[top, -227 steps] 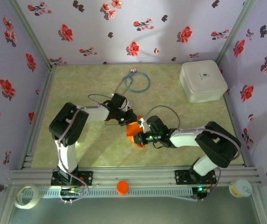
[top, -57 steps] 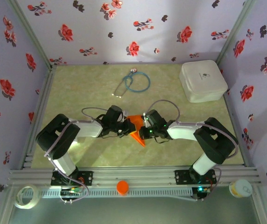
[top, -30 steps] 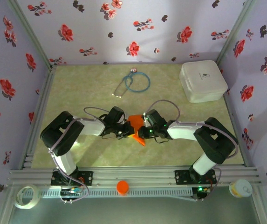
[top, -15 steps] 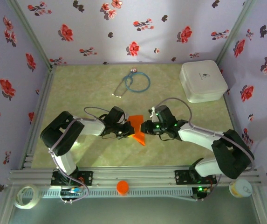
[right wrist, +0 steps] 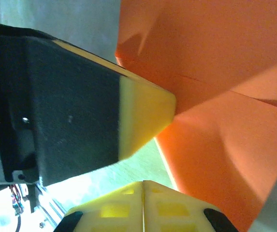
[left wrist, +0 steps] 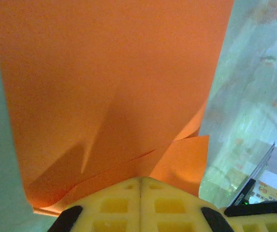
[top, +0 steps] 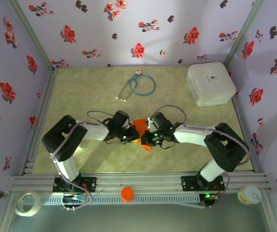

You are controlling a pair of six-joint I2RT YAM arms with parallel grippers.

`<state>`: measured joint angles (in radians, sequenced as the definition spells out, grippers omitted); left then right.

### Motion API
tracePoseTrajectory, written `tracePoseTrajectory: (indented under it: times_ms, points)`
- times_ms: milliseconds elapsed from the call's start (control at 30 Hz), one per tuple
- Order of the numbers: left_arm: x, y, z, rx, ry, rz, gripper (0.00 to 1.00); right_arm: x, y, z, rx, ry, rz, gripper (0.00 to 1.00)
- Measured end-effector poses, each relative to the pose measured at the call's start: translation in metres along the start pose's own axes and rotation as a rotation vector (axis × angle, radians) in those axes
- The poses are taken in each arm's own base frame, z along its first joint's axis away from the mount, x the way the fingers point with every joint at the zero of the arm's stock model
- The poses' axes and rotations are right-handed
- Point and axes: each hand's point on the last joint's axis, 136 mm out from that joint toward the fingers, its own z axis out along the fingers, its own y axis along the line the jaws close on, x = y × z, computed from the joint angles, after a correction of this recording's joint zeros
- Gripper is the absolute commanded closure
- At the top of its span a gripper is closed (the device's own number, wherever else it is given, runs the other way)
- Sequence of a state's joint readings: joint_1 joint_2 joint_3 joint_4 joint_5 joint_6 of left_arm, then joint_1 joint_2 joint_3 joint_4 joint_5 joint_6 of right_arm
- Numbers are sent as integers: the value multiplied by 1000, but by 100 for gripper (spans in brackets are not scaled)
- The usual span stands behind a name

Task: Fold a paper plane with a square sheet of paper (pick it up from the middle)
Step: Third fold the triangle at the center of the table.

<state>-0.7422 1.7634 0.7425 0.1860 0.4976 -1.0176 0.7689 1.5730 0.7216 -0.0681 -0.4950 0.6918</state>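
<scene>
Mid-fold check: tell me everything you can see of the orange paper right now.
The orange paper is thin, plain, bright and partly folded: overlapping layers and sharp creases show in both wrist views, and one pointed corner aims at the near edge. The left claw is shut on one edge, layers pinched between its yellow pads. The right claw is shut close against the opposite side; whether it grips paper I cannot tell.

Overhead, plus wrist close-ups of paper (left wrist: 104, 72)

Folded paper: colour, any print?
The paper is plain bright orange, no print; the left wrist view shows it best.
</scene>
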Motion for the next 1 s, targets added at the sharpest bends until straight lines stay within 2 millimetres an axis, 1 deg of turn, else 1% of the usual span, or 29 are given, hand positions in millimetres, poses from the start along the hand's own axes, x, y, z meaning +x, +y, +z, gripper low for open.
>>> tracePoseTrajectory:
  times_ms: [100,233,300,800,1000]
  points:
    - [0,0,0,0,0,-1,100,-2,-1,4,16,11,-5,90]
    - [0,0,0,0,-1,-1,100,5,-14,11,56,47,15,90]
    - [0,0,0,0,0,-1,100,7,-17,12,63,51,19,90]
    - [-2,1,-1,7,-7,-1,100,14,-23,11,66,48,20,87]
    - [-2,1,-1,13,-9,1,100,23,-28,5,64,40,26,88]
